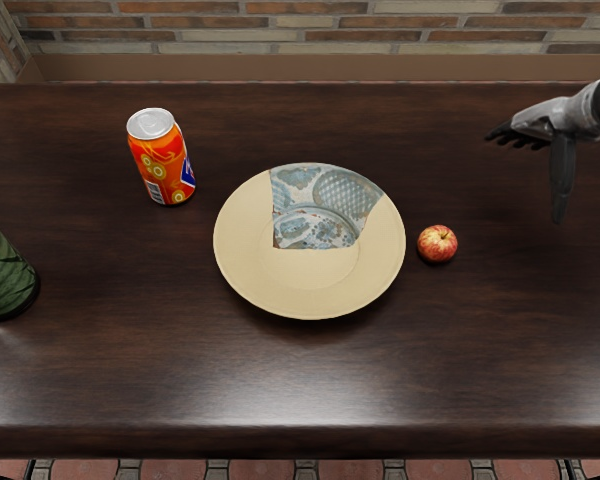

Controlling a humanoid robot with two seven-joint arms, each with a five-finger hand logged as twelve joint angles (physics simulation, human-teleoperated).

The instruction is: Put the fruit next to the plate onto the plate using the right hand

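Apple (pixel 437 243) sits on desk (pixel 480 350), just right of plate (pixel 242 272), not touching. Right hand (pixel 532 128) well apart, up-right — fingers (pixel 507 133) loosely spread, empty. Apple prob. light, rigid, smooth, rolls — grasp round its middle from above.

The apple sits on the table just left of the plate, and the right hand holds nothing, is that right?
Not quite: the head view shows the apple just right of the plate, not left. It does sit on the table, and the right hand holds nothing.
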